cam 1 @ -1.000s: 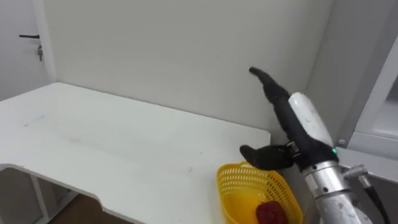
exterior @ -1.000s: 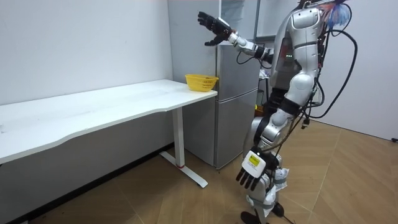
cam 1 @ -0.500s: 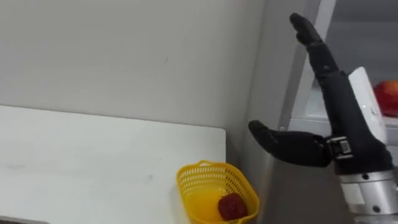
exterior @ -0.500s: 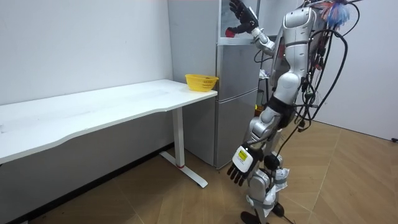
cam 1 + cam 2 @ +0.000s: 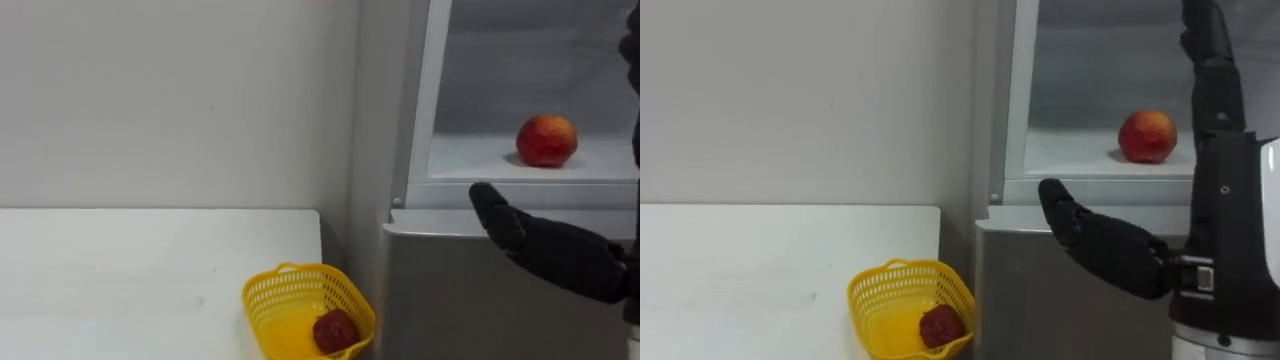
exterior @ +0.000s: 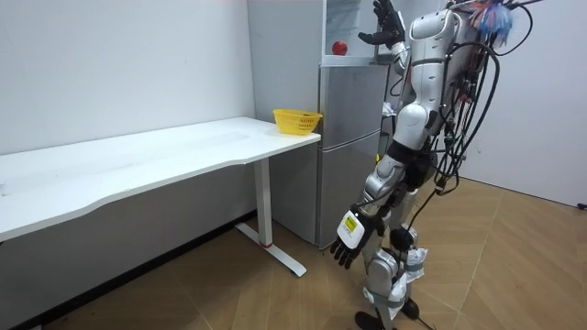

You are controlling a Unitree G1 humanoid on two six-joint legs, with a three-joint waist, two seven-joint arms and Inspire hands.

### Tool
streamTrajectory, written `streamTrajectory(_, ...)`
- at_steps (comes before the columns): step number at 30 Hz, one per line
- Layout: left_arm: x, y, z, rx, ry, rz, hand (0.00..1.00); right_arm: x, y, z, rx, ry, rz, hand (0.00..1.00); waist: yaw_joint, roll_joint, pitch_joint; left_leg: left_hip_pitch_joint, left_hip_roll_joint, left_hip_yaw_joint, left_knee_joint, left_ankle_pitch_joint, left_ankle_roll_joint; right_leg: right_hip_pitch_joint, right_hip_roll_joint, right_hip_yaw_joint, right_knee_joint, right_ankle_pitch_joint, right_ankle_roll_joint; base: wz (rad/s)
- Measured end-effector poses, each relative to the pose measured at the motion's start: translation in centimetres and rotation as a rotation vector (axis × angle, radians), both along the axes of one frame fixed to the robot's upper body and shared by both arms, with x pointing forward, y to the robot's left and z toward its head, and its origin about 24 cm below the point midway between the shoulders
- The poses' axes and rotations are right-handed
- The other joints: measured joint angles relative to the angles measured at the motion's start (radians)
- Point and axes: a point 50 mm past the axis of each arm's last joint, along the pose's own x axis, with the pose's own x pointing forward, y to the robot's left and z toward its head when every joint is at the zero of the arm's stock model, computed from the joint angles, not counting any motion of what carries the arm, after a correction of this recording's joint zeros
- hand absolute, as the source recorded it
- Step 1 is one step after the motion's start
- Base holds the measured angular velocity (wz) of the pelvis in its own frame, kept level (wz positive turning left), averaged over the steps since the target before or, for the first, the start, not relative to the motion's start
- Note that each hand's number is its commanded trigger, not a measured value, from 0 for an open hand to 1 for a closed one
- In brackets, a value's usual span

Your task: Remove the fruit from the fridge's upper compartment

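Robot is seen stood right at the fridge (image 5: 440, 300), by the end of the white table (image 5: 120, 260). Right hand (image 5: 1230, 200) is held up in front of the open upper compartment, fingers (image 5: 1208, 50) straight & pointed up, thumb stuck out sideways, nothing gripped. The apple (image 5: 1147, 136) is sat on the upper shelf, near the hand but not touched by it. Left hand (image 6: 348, 250) is hung low by the legs, fingers relaxed & spread, empty. Yellow basket (image 5: 270, 300) is parked on the table corner beside the fridge w/ a dark red fruit (image 5: 335, 330) inside.
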Motion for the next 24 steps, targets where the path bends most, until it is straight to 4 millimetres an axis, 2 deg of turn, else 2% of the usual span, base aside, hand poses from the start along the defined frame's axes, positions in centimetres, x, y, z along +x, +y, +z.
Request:
streamTrajectory(5, -0.3, -0.4, -0.2, -0.011, 0.02, -0.013, 0.0, -0.4, -0.2, 0.3, 0.006, -0.021, -0.015, 0.0, -0.019, -0.006, -0.0042, -0.008, 0.001, 0.01, -0.009, 0.0, 0.0, -0.015, 0.007, 0.012, 0.002, 0.0, 0.0, -0.08)
streamTrajectory(13, 0.1, -0.5, -0.2, -0.014, 0.013, -0.026, 0.0, -0.4, -0.5, -0.1, 0.014, -0.01, -0.031, 0.0, -0.022, -0.011, -0.0033, 0.002, 0.003, 0.023, -0.02, -0.001, -0.001, -0.008, 0.009, 0.019, 0.002, 0.0, 0.0, -0.04)
streamTrajectory(16, 0.1, -0.5, -0.2, -0.013, 0.012, -0.026, 0.0, -0.1, -1.0, -0.6, 0.023, 0.015, -0.053, 0.0, -0.023, -0.019, 0.0011, 0.004, 0.003, 0.022, -0.02, -0.001, -0.001, -0.005, 0.009, 0.014, 0.003, 0.0, 0.0, 0.0)
streamTrajectory(18, 0.3, -0.4, -0.2, -0.01, 0.009, -0.028, 0.0, 0.5, -1.8, -1.5, 0.048, 0.066, -0.073, 0.0, -0.022, -0.031, 0.0092, 0.013, 0.003, 0.022, -0.022, -0.001, -0.002, -0.001, 0.008, 0.014, 0.002, 0.0, 0.0, 0.0)
streamTrajectory(24, 0.3, -0.1, -0.1, -0.007, 0.01, -0.021, 0.0, 1.6, -4.5, -2.4, 0.155, 0.134, -0.113, 0.0, -0.019, -0.049, 0.0141, 0.01, 0.001, 0.009, -0.015, -0.001, -0.001, -0.002, 0.007, 0.012, -0.001, 0.0, 0.001, 0.02)
